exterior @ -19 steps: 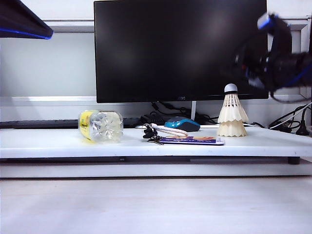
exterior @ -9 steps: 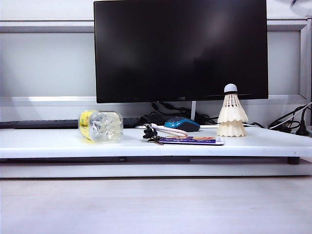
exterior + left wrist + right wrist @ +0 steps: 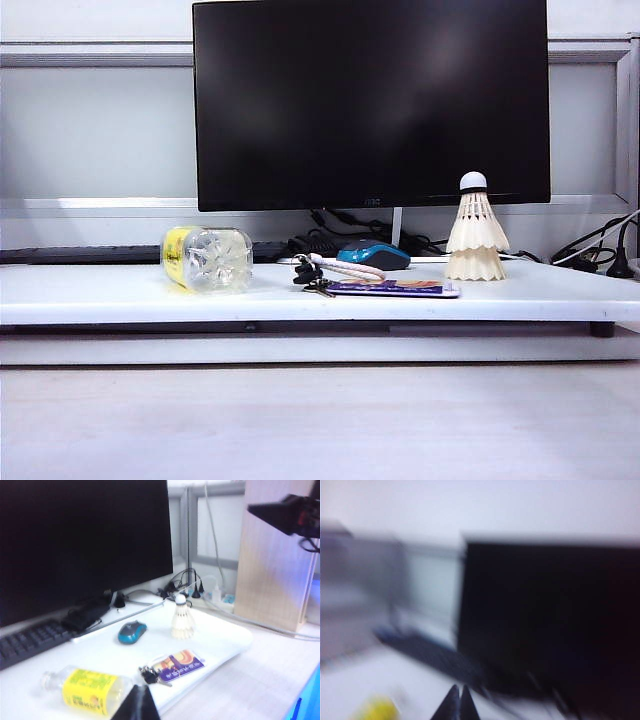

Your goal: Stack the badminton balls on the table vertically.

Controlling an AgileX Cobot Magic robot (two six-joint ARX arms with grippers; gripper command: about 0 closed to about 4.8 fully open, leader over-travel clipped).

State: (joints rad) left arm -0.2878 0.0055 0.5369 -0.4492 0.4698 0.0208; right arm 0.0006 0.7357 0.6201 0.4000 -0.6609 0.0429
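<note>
Two badminton balls (image 3: 477,238) stand stacked upright on the right part of the white table (image 3: 100,295), one skirt nested over the other and a white cork tip on top. The left wrist view shows the same stack (image 3: 182,617) beyond the keys. My left gripper (image 3: 141,690) is shut and empty, held high over the table's front edge near the bottle. My right gripper (image 3: 459,689) is shut with nothing between its fingers, in a blurred view of the monitor, and the stack does not show there. Neither gripper appears in the exterior view.
A clear bottle with a yellow label (image 3: 207,258) lies on its side at the left. Keys on a white cord (image 3: 335,272), a purple card (image 3: 395,288) and a blue mouse (image 3: 373,254) sit mid-table. Behind are the black monitor (image 3: 370,100), a keyboard (image 3: 80,254) and cables (image 3: 595,258).
Both arms have left the exterior view: the right one was beside the stack's top, the left one at the upper left corner. The stack has not moved.
</note>
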